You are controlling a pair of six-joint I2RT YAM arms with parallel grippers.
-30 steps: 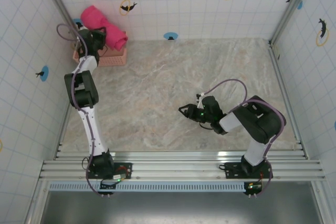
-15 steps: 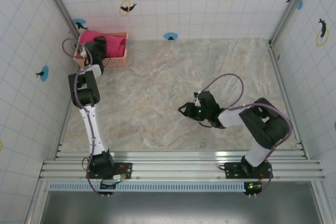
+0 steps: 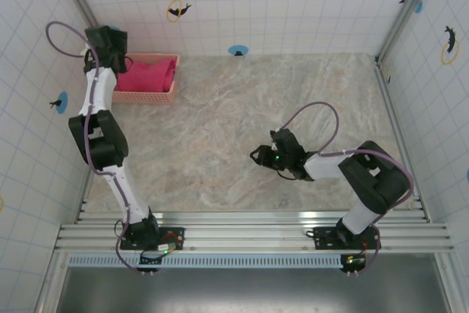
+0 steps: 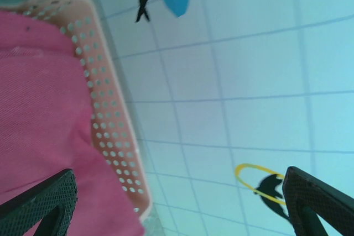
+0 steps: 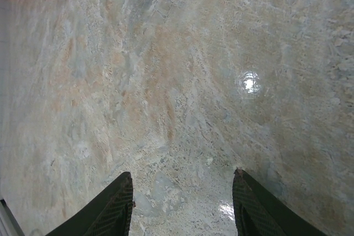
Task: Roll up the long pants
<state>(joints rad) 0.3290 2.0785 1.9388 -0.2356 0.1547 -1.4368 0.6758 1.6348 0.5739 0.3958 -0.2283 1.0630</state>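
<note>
Snugly bundled, the long pants (image 3: 146, 76) fill the basket (image 3: 143, 97); left claw (image 4: 178, 172) gapes empty.

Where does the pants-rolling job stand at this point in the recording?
Looks done: the long pants lie as a compact bundle inside the pink basket. In hand: nothing; the left gripper stands open near the basket's rim, and the right gripper is open over bare table. Left: apparently only pulling the arms back.

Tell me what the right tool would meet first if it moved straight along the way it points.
Probably the beige marbled tabletop: the right tool, jaws open and empty, tilts down toward it with nothing between. How soon it would touch is hard to judge.
</note>
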